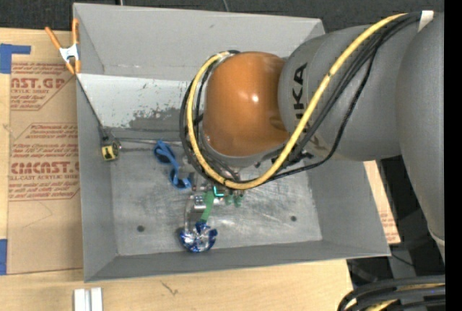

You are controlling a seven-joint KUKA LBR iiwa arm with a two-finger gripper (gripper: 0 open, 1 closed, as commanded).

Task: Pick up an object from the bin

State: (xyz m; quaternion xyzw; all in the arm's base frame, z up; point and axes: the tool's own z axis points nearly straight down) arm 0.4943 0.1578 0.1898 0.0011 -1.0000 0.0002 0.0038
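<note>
My gripper point(196, 207) hangs below the arm's orange cover, low over the front middle of the bin floor. Just in front of it lies a small crumpled blue and white thing point(197, 238), close to the bin's front wall. Whether the gripper touches it I cannot tell. A small green piece point(210, 195) shows right beside the gripper. To the left and a little behind lies a blue looped thing like scissor handles point(169, 161), partly hidden under the arm.
A small yellow and black piece point(108, 152) sits at the left wall, with a thin dark rod point(141, 148) running right from it. The arm and its orange cover hide the middle and back right of the bin floor.
</note>
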